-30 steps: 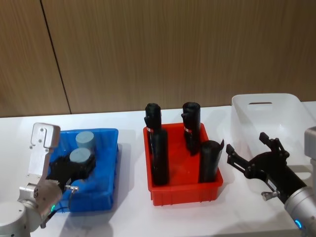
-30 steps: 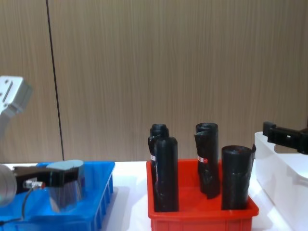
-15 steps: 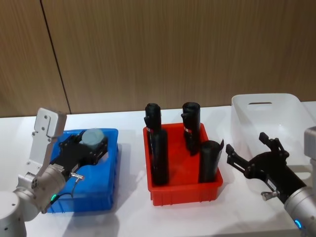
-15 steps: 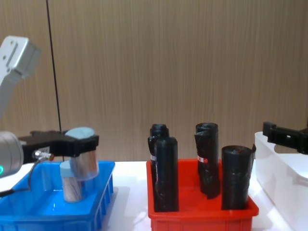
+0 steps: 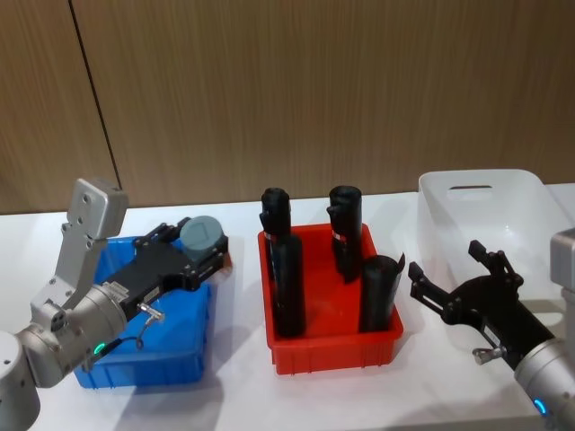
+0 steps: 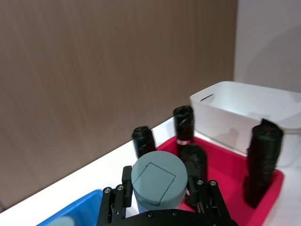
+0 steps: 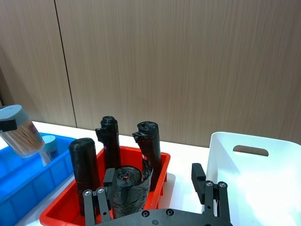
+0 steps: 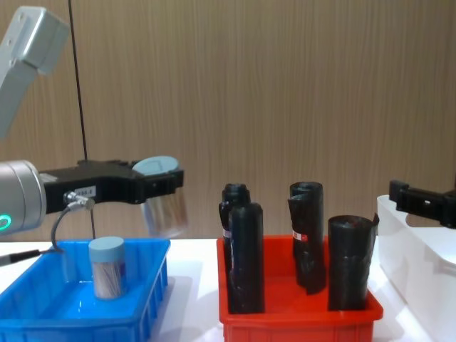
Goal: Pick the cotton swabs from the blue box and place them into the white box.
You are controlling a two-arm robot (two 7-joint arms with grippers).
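My left gripper (image 5: 199,249) is shut on one tub of cotton swabs (image 5: 203,234), held in the air above the right rim of the blue box (image 5: 184,365). From the chest the held tub (image 8: 164,204) hangs tilted, well above the box rim (image 8: 146,311). Another cotton swab tub (image 8: 107,267) stands upright inside the blue box. In the left wrist view the pale blue lid (image 6: 156,181) sits between the black fingers (image 6: 121,193). The white box (image 5: 483,213) stands at the far right. My right gripper (image 5: 455,275) hovers open in front of it.
A red bin (image 5: 331,349) holding several tall black rolls (image 5: 287,284) stands between the blue box and the white box. The rolls rise well above the bin's rim (image 8: 299,319). A wooden wall runs behind the white table (image 5: 234,404).
My left gripper has lifted the cotton swab tub out of the blue box and carried it up and to the right, toward the red bin. The right arm has not moved.
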